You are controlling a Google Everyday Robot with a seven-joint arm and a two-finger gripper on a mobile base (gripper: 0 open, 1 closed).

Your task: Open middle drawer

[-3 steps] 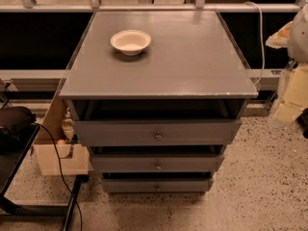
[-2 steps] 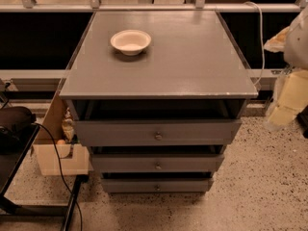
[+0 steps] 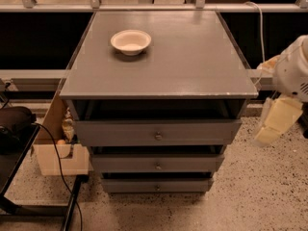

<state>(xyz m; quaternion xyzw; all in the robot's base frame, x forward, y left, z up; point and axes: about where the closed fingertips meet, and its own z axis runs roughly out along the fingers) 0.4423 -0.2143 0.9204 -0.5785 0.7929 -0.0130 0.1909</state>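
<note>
The grey cabinet has three drawers stacked in its front. The middle drawer is the second one, a medium-height grey front with a small round metal knob at its centre. It looks pushed in. Above it is the taller top front with a bigger knob. Below it is the thin bottom front. My gripper, pale cream, hangs at the right edge of the view. It is beside the cabinet's right front corner, higher than the cabinet top, and touches nothing.
A white bowl sits on the cabinet top, back left. A cardboard box and a black cable lie on the speckled floor to the left. A dark stand is at far left. A rail runs behind.
My gripper has moved down a little, still higher than the cabinet top. The drawers and the bowl have not moved.
</note>
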